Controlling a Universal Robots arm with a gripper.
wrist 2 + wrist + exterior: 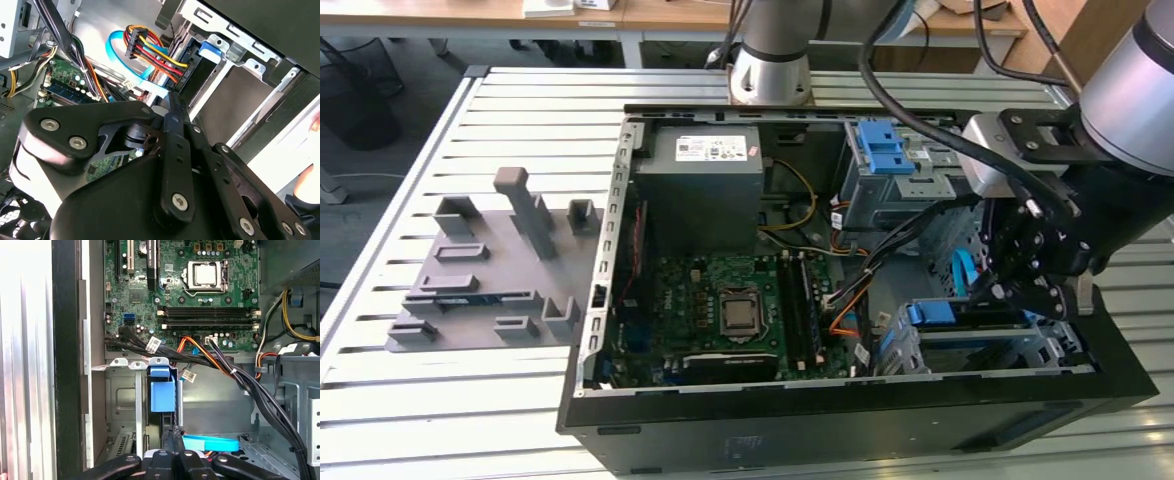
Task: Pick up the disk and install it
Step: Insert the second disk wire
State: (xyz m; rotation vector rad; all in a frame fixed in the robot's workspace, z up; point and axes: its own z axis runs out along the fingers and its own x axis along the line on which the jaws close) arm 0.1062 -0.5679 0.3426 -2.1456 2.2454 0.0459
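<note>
exterior view: a robot arm reaches into an open computer case lying on a slatted metal table, its gripper lowered over the drive bays at the exterior view's right. the disk sits in the lower bay near the case's front corner, standing on edge between the grey metal rails with the blue tab of its bracket showing on top. in the first wrist view the disk is just beyond the gripper, whose two thin fingers are drawn together with nothing visible between them. the second wrist view shows the gripper closed to a single narrow blade beside a bundle of red, yellow and black wires. a flat blue cable loops close by the fingertips. further into the case lie the motherboard, the large grey power supply box and an upper cage with a blue latch. a grey moulded fixture stands on the table right beside the case, and it carries no disk. by the look of it the pick-up is done and the work is at the installing step, with the disk already in its bay. whether it is fully home cannot be told. anything left would call for a straight, gentle press along the rails, keeping clear of the cables.
</note>
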